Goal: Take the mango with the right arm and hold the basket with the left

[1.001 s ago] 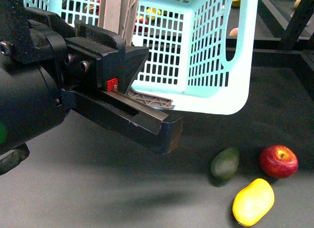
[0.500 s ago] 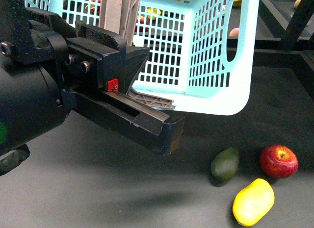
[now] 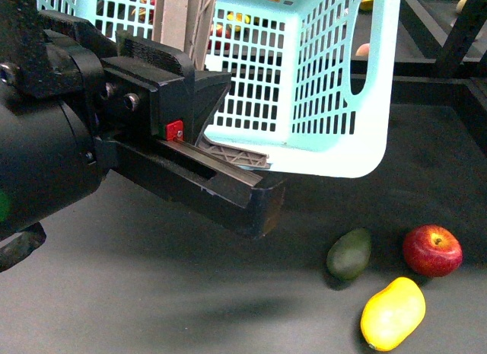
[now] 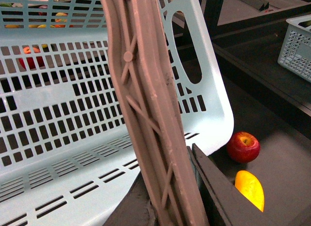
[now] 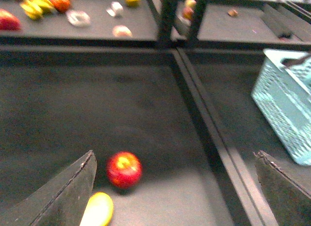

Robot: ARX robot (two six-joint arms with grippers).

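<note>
The aqua basket (image 3: 319, 80) hangs tilted above the dark table. My left gripper (image 3: 232, 145) is shut on its grey-brown handle (image 3: 247, 157); the handle (image 4: 150, 114) runs between the jaws of the left gripper (image 4: 180, 201) in the left wrist view. The yellow mango (image 3: 393, 314) lies on the table at the front right, beside the red apple (image 3: 432, 250) and the dark green fruit (image 3: 349, 253). My right gripper (image 5: 175, 192) is open and empty above the table. The mango (image 5: 98, 210) lies just by one of its fingers (image 5: 63, 197), with the apple (image 5: 124, 169) beyond it.
A black rail (image 5: 214, 138) divides the table beside the right gripper. A second aqua basket (image 5: 286, 109) stands past the rail. Shelves at the back hold loose fruit (image 5: 34, 7). Black frame posts (image 3: 464, 27) stand at the back right.
</note>
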